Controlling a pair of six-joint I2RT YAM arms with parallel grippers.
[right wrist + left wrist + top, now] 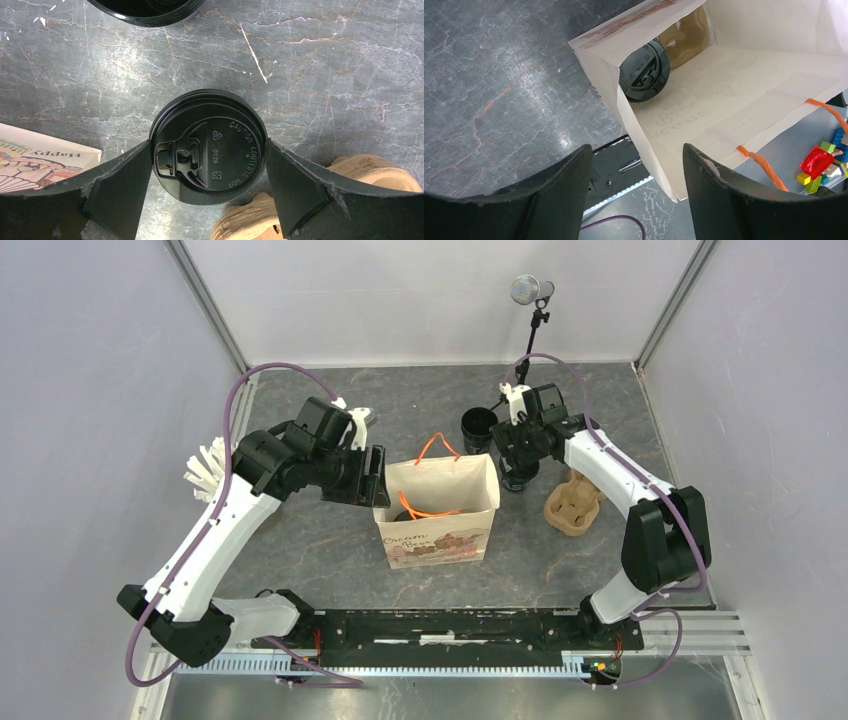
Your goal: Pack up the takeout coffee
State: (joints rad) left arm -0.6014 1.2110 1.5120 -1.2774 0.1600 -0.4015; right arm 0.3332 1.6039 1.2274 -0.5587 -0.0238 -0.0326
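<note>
Coffee cup [207, 147] on grey walled-in tabletop [325, 60], in pinch of right end effector [208, 156]; left end effector [636, 150] wide.

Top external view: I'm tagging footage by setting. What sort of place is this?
Likely a robot test cell: plain white panel walls, a grey marbled table, a silver microphone on a black stand.

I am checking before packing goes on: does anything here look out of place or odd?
One open cup behind the paper bag has no lid, unlike the lidded cup beside it. One orange handle lies inside the bag.
</note>
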